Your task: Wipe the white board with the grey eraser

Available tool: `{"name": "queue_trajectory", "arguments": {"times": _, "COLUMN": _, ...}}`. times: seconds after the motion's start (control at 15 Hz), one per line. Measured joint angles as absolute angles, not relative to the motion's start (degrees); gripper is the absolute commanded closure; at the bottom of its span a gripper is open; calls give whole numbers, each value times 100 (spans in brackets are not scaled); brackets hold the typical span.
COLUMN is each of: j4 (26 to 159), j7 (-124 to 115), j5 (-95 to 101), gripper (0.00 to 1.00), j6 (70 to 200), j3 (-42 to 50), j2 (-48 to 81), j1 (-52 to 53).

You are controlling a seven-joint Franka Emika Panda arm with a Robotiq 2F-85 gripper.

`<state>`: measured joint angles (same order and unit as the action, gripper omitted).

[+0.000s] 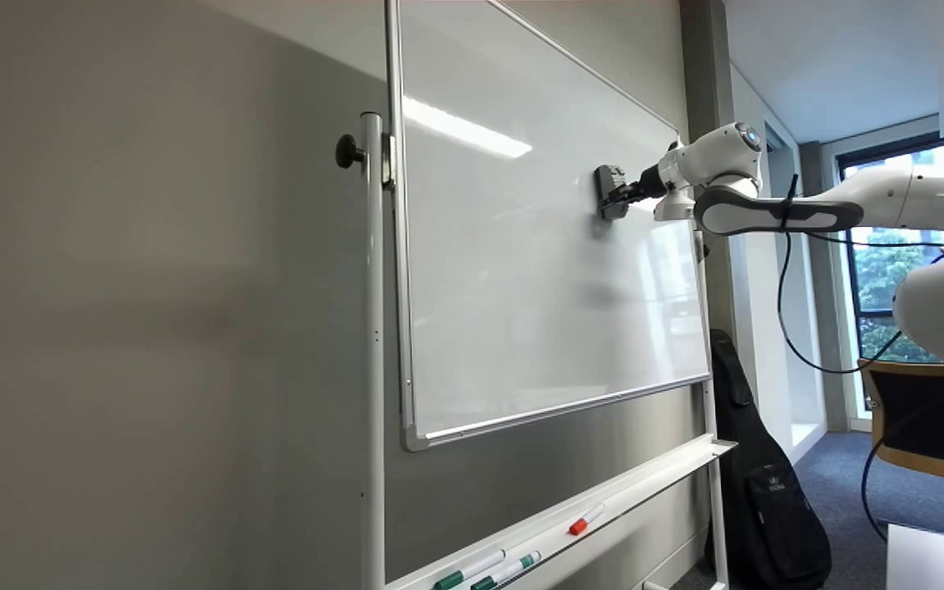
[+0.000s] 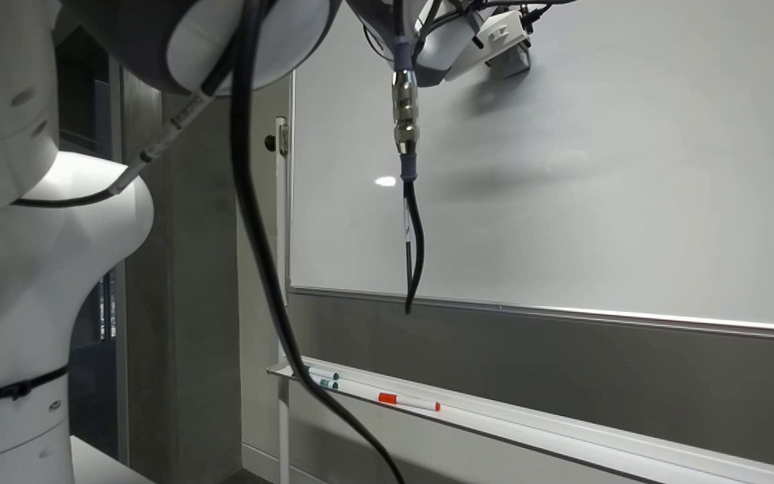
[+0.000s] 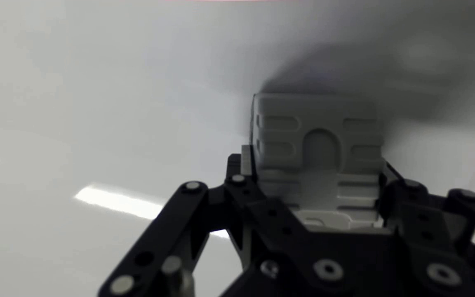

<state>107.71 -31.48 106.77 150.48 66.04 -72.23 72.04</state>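
The fingers (image 3: 246, 161) squeeze the grey eraser (image 3: 320, 165) on both sides. The eraser is right at the front of the white board (image 1: 521, 303); whether it touches is hard to tell. Under the board, two green pens (image 1: 474, 569) and one red pen (image 1: 585, 520) lie on a long white shelf (image 1: 644, 485).

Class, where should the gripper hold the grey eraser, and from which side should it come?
Probably by two opposite sides, as the gripper holds the grey eraser here, coming from its grooved back. In the wrist view those sides look straight and nearly parallel, and the back faces away from the white board, leaving the board-facing side free for wiping.
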Motion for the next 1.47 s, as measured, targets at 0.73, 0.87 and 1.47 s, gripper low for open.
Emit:
{"name": "queue_trajectory", "arguments": {"times": 0.73, "j4": 11727, "j7": -3195, "j5": 10735, "gripper": 62, "j6": 15048, "j3": 6615, "j2": -7208, "j1": 7203}}
{"name": "queue_trajectory", "arguments": {"times": 0.87, "j4": 11954, "j7": -3220, "j5": 10735, "gripper": 62, "j6": 15048, "j3": 6646, "j2": -7198, "j1": 7210}}
{"name": "queue_trajectory", "arguments": {"times": 1.47, "j4": 12817, "j7": -3473, "j5": 10714, "gripper": 62, "j6": 15091, "j3": 7158, "j2": -7202, "j1": 7249}}
